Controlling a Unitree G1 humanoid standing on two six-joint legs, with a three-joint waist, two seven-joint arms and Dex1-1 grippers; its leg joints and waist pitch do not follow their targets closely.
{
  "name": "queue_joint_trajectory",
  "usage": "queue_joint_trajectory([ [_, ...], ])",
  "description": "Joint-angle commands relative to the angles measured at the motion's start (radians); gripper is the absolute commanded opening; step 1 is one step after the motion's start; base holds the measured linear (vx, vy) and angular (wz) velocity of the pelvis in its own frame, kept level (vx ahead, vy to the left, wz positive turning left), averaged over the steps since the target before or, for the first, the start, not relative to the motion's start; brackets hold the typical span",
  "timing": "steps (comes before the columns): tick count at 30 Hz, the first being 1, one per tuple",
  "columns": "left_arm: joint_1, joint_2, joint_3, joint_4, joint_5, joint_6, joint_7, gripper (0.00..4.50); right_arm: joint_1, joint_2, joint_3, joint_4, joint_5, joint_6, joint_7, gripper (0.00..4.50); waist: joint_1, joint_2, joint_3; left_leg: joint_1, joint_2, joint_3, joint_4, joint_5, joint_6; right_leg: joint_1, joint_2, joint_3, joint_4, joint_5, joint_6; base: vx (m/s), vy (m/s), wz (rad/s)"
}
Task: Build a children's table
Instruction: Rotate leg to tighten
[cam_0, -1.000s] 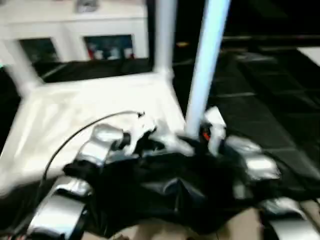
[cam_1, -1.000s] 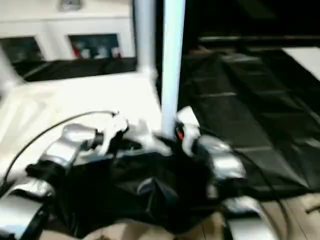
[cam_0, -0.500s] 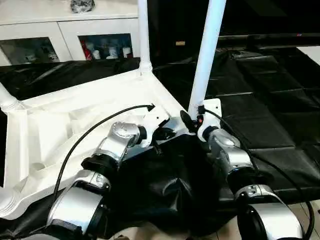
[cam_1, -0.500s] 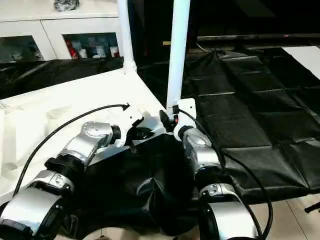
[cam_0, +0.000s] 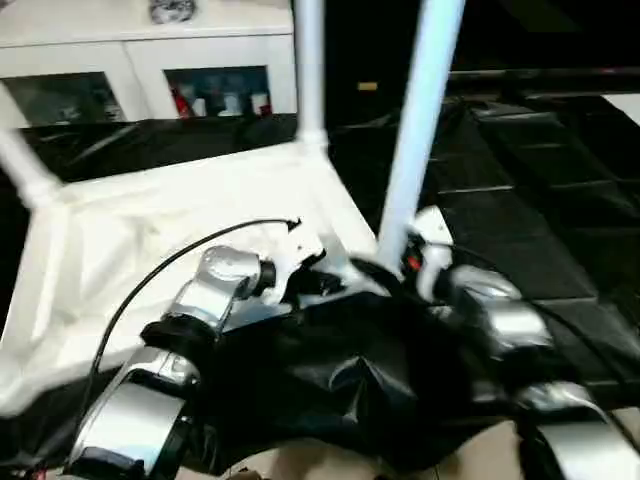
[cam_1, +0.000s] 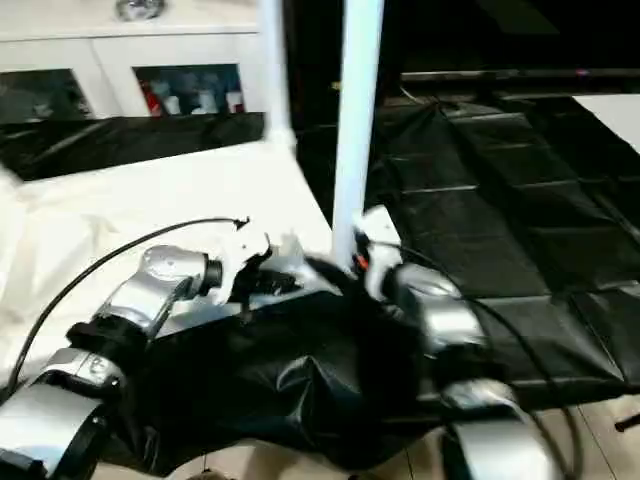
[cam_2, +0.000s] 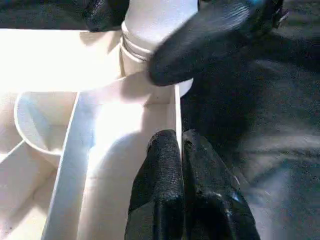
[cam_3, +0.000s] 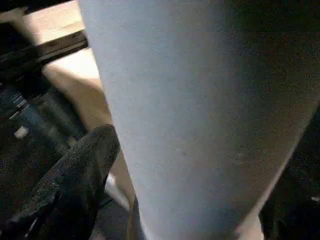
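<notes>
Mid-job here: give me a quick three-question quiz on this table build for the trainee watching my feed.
1. True or false: the tabletop lies with its ribbed underside up.
2. What do the left gripper's fingers pinch? A) the cable B) the tabletop's thin side wall C) a leg
3. Which leg does the right gripper sit at: the near leg or the far leg?

Key
1. True; legs stand upward from its corner sockets.
2. B; the fingers close on the wall just beside the near leg's socket.
3. The near leg; whether it grips it is unclear.
</notes>
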Motion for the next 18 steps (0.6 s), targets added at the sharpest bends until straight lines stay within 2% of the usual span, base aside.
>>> queue_joint_trajectory([
  [1,-0.018,-0.017,-0.015,-0.059,-0.032,-0.024,-0.036,0.0,0.017,0.015,0.083,-0.047,0.013,0.026,0.107,3.98,-0.001,-0.011,-0.067,0.0,0.031,-0.003,-0.062,-0.168,0.102,0.063,-0.064,0.058,-0.075,-0.264,-0.199,0.0,0.0,0.0],
  [3,-0.013,-0.008,-0.019,-0.066,-0.035,-0.013,-0.055,0.0,0.024,0.004,0.092,-0.056,0.016,0.033,0.13,3.98,0.001,-0.01,-0.066,0.0,0.031,-0.004,-0.063,-0.17,0.096,0.062,-0.064,0.058,-0.077,-0.281,-0.193,0.0,0.0,0.0],
  [4,-0.007,0.005,-0.03,-0.075,-0.039,-0.001,-0.087,0.0,0.033,-0.016,0.105,-0.076,0.023,0.054,0.174,3.98,0.004,-0.002,-0.066,0.003,0.032,-0.006,-0.064,-0.172,0.089,0.06,-0.064,0.058,-0.078,-0.293,-0.19,0.0,0.0,0.0],
  [5,-0.007,0.006,-0.03,-0.075,-0.039,0.0,-0.089,0.0,0.034,-0.017,0.106,-0.079,0.024,0.056,0.177,3.83,0.004,-0.006,-0.066,0.002,0.033,-0.005,-0.064,-0.172,0.089,0.06,-0.062,0.058,-0.078,-0.282,-0.189,0.0,0.0,0.0],
  [8,0.001,0.025,-0.042,-0.081,-0.038,0.009,-0.138,0.0,0.057,-0.052,0.123,-0.15,0.043,0.127,0.251,3.61,0.006,-0.007,-0.069,0.001,0.034,-0.006,-0.064,-0.156,0.095,0.063,-0.061,0.058,-0.073,-0.244,-0.2,0.0,0.0,0.0],
  [11,0.004,0.028,-0.042,-0.082,-0.036,0.011,-0.148,0.0,0.062,-0.065,0.136,-0.166,0.043,0.147,0.279,3.27,0.006,-0.007,-0.068,0.0,0.033,-0.006,-0.064,-0.163,0.088,0.062,-0.063,0.057,-0.074,-0.254,-0.2,0.0,0.0,0.0],
  [12,0.003,0.029,-0.043,-0.083,-0.036,0.012,-0.15,0.0,0.061,-0.068,0.138,-0.168,0.042,0.151,0.285,3.2,0.007,-0.003,-0.067,0.0,0.032,-0.006,-0.064,-0.166,0.084,0.062,-0.063,0.057,-0.076,-0.268,-0.196,0.0,0.0,0.0],
  [18,0.004,0.031,-0.043,-0.092,-0.042,0.019,-0.151,0.0,0.064,-0.074,0.139,-0.188,0.045,0.17,0.283,2.72,0.007,-0.008,-0.068,0.002,0.033,-0.007,-0.064,-0.16,0.076,0.062,-0.063,0.057,-0.076,-0.272,-0.191,0.0,0.0,0.0],
])
